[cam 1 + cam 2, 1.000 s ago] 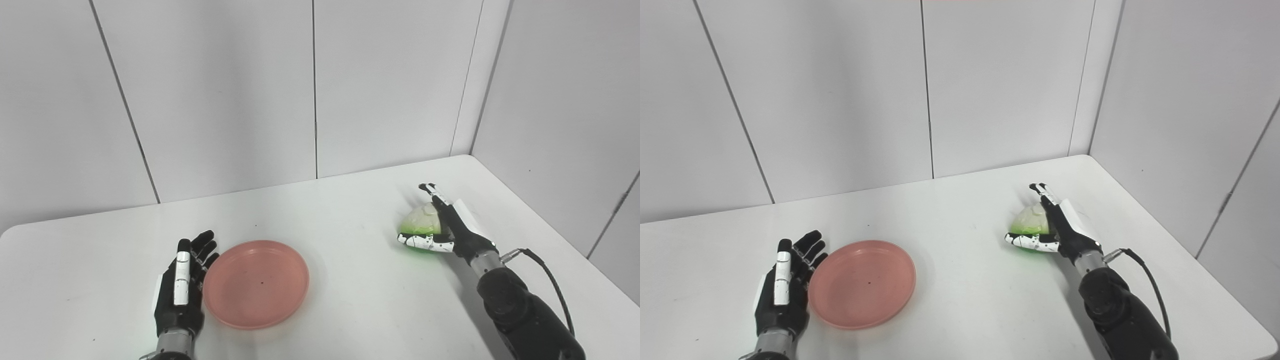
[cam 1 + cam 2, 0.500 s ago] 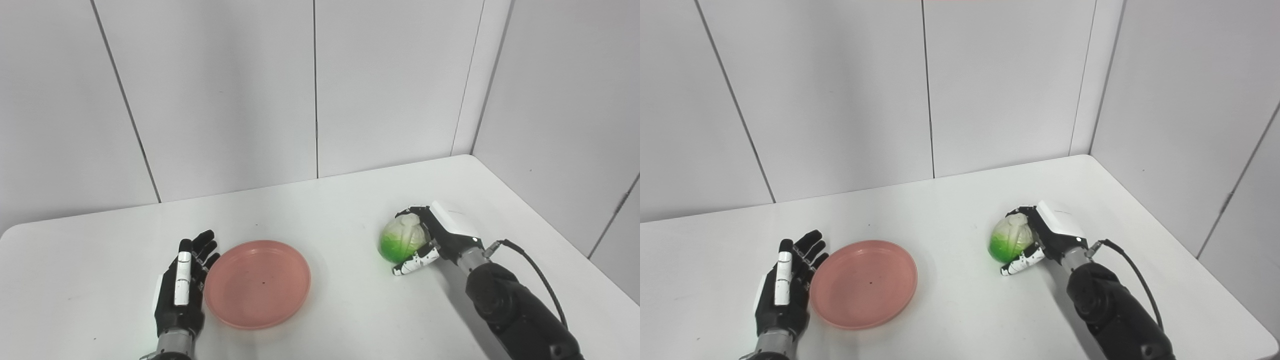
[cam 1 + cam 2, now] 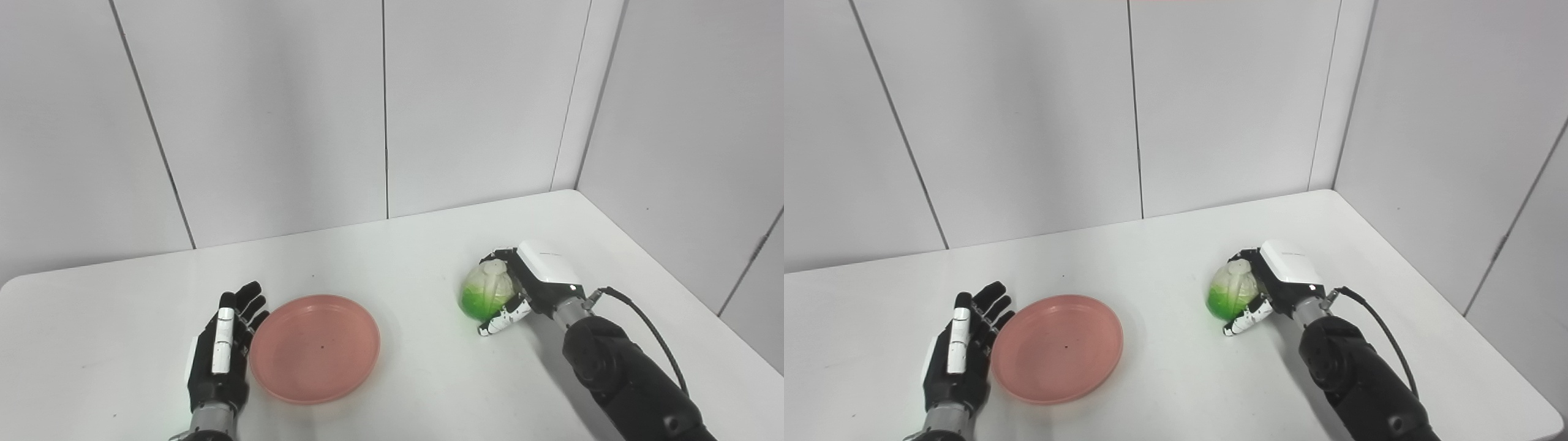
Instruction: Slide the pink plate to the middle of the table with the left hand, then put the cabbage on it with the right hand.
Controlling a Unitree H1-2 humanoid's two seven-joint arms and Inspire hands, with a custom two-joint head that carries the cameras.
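Right hand [image 3: 531, 286] has the round green-and-white cabbage [image 3: 487, 292] wrapped up, fingers curled over it at centre-right of the frame. The shallow pink plastic plate [image 3: 314, 347] lies off to its left, lower centre-left on the white table [image 3: 416, 257], well apart from the cabbage. Left hand [image 3: 222, 352] is held upright on edge above the table with fingers spread, holding nothing, touching or just beside the plate's left rim. The carry looks to run leftward and down the frame.

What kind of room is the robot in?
Probably a robot test booth: bare white wall panels, a plain white table, and only a pink plate and a cabbage on it.
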